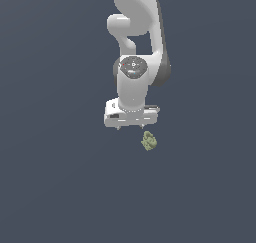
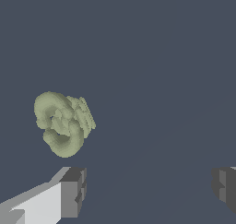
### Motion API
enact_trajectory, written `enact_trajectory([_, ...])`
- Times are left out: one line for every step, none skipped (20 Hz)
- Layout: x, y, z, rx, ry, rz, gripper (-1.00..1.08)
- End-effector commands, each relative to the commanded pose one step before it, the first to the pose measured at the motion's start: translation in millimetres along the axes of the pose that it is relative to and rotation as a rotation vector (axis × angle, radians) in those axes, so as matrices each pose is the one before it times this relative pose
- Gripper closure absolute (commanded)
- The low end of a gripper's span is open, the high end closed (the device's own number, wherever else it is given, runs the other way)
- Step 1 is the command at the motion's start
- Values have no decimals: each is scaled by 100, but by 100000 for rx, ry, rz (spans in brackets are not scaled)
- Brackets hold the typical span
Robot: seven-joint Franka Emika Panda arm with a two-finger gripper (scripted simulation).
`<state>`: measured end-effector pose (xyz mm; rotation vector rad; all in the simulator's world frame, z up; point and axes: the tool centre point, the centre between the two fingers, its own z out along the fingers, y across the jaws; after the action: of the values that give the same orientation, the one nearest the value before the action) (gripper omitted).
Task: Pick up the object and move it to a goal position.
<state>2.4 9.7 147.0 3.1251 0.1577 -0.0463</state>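
Apparently object (image 1: 149, 141) outside open tool (image 1: 131, 127).

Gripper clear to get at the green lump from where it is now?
Probably yes. The gripper is open, nothing lies between it and the olive-green object. The object sits off to one side of the fingers, not between them, so a shift is needed first.

One white robot arm (image 1: 134, 47) is seen in the exterior view, and one gripper (image 1: 131, 127) is carried at its end — two fingers (image 2: 73, 191) are counted in the wrist view, set wide apart. One olive-green object (image 1: 149, 141) is counted — a single lumpy piece. One plain dark surface (image 1: 50, 187) is seen beneath everything.
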Motion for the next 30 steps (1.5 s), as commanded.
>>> enact_trajectory([318,-978,443,-75,244,-4433,-92])
enact_trajectory([188,-500,226,-33,158,-2347,-92])
enact_trajectory([216,-550,250,-26,181,-2592,-92])
enact_trajectory([246,-599,274,-16,206,-2836,-92])
enact_trajectory([279,-653,298,-2,232,-3089,-92])
enact_trajectory([312,-703,320,16,259,-3321,-92])
enact_trajectory([314,-674,308,32,260,-3192,-92])
enact_trajectory([300,-617,283,44,249,-2932,-92])
enact_trajectory([284,-561,258,52,236,-2672,-92])
enact_trajectory([265,-505,233,56,221,-2413,-92])
enact_trajectory([244,-450,208,57,204,-2157,-92])
enact_trajectory([221,-396,184,56,185,-1901,-92])
enact_trajectory([195,-342,159,53,164,-1645,-92])
enact_trajectory([168,-287,135,47,141,-1389,-92])
enact_trajectory([140,-236,110,41,118,-1138,-92])
enact_trajectory([109,-181,86,33,93,-882,-92])
enact_trajectory([80,-131,61,24,67,-633,-92])
enact_trajectory([47,-76,37,15,40,-376,-92])
enact_trajectory([15,-22,13,5,13,-119,-92])
enact_trajectory([-89,74,-45,20,-132,674,-92])
enact_trajectory([-1,2,42,0,0,0,-92])
enact_trajectory([-4,7,124,0,0,0,-92])
enact_trajectory([7,-29,199,-1,13,-68,-92])
enact_trajectory([-10,17,288,0,0,0,-92])
enact_trajectory([0,-20,361,0,12,-68,-92])
enact_trajectory([-5,-16,440,0,13,-68,-92])
enact_trajectory([-10,-13,518,0,13,-68,-92])
enact_trajectory([-9,-26,589,1,18,-96,-92])
enact_trajectory([-9,-26,583,1,18,-96,-92])
enact_trajectory([-8,-13,506,0,13,-68,-92])
